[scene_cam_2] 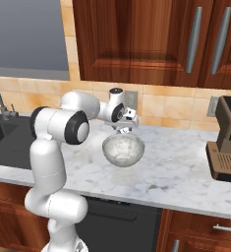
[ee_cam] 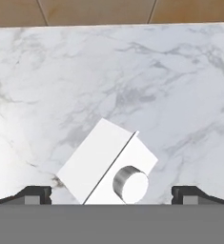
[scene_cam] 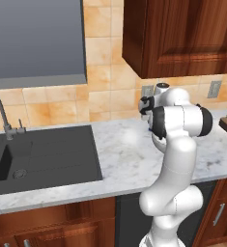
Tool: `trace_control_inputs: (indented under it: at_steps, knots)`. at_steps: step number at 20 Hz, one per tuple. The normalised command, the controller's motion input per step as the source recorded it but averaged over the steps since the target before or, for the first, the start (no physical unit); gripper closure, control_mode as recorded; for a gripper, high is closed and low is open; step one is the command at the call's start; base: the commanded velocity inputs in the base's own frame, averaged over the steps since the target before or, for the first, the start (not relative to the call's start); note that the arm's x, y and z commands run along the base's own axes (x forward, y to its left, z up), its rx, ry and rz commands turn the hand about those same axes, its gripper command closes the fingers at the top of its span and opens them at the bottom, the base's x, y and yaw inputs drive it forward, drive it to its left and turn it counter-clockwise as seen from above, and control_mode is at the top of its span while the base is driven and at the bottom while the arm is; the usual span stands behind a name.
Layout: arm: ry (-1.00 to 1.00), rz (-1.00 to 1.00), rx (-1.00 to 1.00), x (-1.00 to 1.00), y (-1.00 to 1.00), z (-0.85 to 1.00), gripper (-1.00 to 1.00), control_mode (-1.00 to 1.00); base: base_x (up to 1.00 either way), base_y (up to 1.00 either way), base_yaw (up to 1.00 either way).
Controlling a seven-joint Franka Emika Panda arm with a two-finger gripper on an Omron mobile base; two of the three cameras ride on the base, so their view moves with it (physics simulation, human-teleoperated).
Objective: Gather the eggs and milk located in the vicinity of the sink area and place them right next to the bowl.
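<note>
Claw: the two-finger dark gripper (ee_cam: 111, 193) is seen in the hand view with its tips spread wide at 8 and 4 o'clock, nothing pinched between them; in the right base view it (scene_cam_2: 123, 129) is held low over the counter, just behind the bowl.

Milk: a white gable-topped carton with a round white cap (ee_cam: 108, 169) is seen standing on the marble directly below the hand, between the two tips, turned at a slant to the line joining them. It is in contact with neither tip.

Bowl: the round deep silvery-grey bowl with a speckled inside (scene_cam_2: 123, 149) is seen on the counter, just in front of the hand in the right base view.

Counter: the white grey-veined marble worktop (ee_cam: 132, 81) is seen running up to the tan tiled wall at 12 o'clock of the hand view.

Sink: the dark rectangular basin with a curved grey faucet (scene_cam: 42, 159) is set at 9 o'clock of the left base view, well apart from the hand.

Eggs: none can be made out.

Step in hand: judged to concern the milk, either grasp or release beside the bowl; which one cannot be told.

Next move: if a grasp is meant, the wrist would have to be turned square to the carton's flat sides before the tips are brought together.
</note>
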Motion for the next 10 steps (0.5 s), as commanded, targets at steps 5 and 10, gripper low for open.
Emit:
trace_control_inputs:
  at_steps: [5, 10]
  knots:
    - [0.02, 0.00, 0.00, 0.04, 0.00, -0.18, -1.00, -1.00, 0.00, 0.00, 0.00]
    - [0.00, 0.00, 0.00, 0.08, 0.00, -0.09, -1.00, -1.00, 0.00, 0.00, 0.00]
